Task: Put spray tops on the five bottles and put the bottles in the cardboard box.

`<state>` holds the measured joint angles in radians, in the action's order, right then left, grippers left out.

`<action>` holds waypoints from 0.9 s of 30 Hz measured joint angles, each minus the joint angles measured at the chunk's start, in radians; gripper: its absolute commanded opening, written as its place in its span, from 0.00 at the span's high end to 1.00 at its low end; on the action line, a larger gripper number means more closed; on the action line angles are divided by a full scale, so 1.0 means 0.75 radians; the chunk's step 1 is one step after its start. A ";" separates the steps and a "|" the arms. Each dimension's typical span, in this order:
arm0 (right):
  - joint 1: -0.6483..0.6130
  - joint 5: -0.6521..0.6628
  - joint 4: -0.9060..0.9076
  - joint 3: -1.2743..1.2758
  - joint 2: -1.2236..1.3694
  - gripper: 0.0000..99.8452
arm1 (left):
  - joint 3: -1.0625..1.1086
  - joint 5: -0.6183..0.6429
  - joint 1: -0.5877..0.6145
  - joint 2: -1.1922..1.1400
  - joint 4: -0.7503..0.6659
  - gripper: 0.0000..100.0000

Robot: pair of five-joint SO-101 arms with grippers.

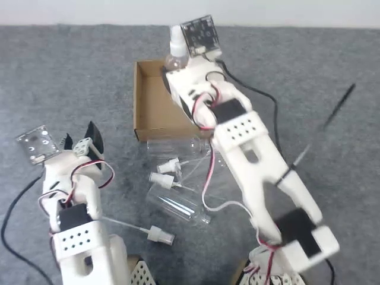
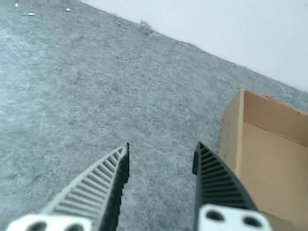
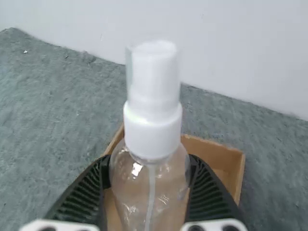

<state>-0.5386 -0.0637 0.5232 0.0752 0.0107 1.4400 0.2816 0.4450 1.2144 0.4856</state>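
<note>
Fingers of my left gripper (image 2: 162,149): spread wide and holding nothing. Bare grey carpet (image 2: 72,86) shows between the two ribbed pads. They hang clear of every bottle, off to the left of the cardboard box (image 2: 269,159).

Long-stemmed spray top (image 1: 160,236): white, lying flat on the carpet between my two arm bases. Its thin dip tube points towards my left arm.

Near bottle (image 1: 178,205): clear, uncapped, on its side, just beyond that spray top.

Second spray top (image 1: 159,178) and third spray top (image 1: 167,165): both white. They lie close together between the near bottle and the next one.

Far bottle (image 1: 178,145): clear, uncapped, on its side, just beside the front wall of the cardboard box.

Cardboard box: brown and open-topped, standing on the carpet past the loose bottles. My right arm lies across its right half.

Fingers of my right gripper (image 3: 148,163): closed snugly round the held bottle (image 3: 144,187). One dark ribbed finger presses each side of its clear body.

Held bottle: upright, over the far end of the cardboard box, with brown cardboard visible behind and below it.

Fitted spray top (image 3: 153,96): white, seated on the held bottle's neck. Its dip tube runs down inside the clear body.

Wall (image 3: 240,48): plain white, beyond the edge of the carpet.
</note>
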 measured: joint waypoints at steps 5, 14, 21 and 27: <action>0.002 0.000 0.000 -0.213 0.219 0.98 | 0.000 -0.004 0.004 0.000 0.000 0.79; 0.002 0.000 0.000 -0.628 0.628 0.98 | 0.000 -0.004 0.000 0.000 0.000 0.79; -0.025 0.000 0.000 -0.951 0.921 0.98 | 0.000 -0.004 0.000 0.000 0.000 0.79; -0.035 0.000 0.000 -1.174 1.117 0.98 | 0.000 -0.004 0.000 0.000 0.000 0.79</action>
<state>-0.5646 -0.0637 0.5232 -0.8055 0.8485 1.4400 0.2785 0.4450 1.2144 0.4856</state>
